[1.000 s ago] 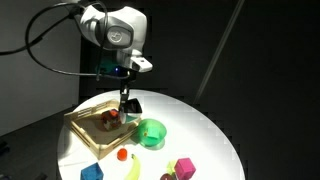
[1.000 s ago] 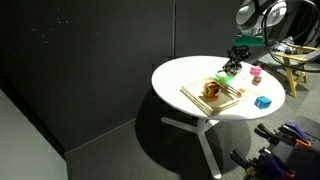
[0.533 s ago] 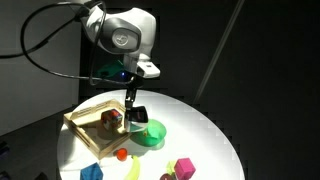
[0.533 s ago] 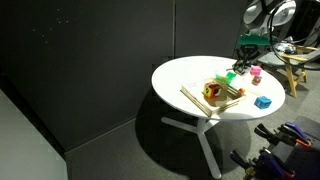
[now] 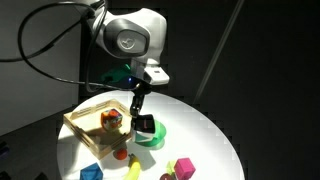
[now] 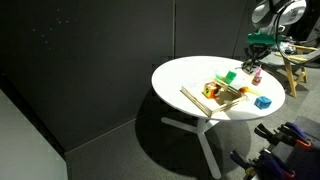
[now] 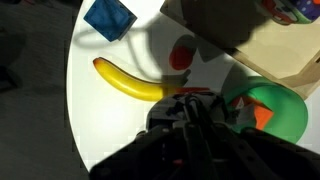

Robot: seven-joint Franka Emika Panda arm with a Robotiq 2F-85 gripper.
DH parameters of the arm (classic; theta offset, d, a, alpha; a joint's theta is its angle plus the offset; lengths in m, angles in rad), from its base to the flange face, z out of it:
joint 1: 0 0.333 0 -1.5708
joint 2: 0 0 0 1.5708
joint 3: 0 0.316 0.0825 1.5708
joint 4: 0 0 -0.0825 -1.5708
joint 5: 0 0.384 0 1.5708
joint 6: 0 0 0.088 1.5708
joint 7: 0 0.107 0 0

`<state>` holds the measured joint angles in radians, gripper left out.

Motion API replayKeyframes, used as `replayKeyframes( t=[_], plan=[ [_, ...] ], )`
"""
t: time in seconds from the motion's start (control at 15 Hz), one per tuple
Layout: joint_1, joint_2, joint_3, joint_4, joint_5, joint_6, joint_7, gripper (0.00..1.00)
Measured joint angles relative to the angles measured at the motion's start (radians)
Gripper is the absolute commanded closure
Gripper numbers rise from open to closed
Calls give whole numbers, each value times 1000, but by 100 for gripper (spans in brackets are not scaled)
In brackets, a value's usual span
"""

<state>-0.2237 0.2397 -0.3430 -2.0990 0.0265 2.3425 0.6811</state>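
My gripper hangs just over the near rim of a green bowl on a round white table. In the wrist view the dark fingers look closed together; anything between them is hidden. The green bowl lies to their right with something orange inside. A wooden tray holding a red and orange item sits beside the bowl. In an exterior view the gripper is over the far side of the table.
A yellow banana, a blue cube and a small red ball lie near the table's edge. A pink cube sits at the front. The tray and a blue cube show in an exterior view.
The gripper has moved from above the wooden tray across to the green bowl. The things on the table have not moved.
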Motion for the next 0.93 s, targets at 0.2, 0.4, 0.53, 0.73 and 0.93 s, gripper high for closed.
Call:
replayKeyframes(
  t=[0.2,0.4,0.53,0.73,0.93],
  plan=[
    [-20,1,-11,0,0,0,0,98],
    [-43,5,-24,1,1,0,0,98],
    [-60,9,-33,3,3,0,0,98],
    [-83,16,-45,8,5,0,-1,98],
    [-95,27,-59,9,3,0,-5,98]
  ],
)
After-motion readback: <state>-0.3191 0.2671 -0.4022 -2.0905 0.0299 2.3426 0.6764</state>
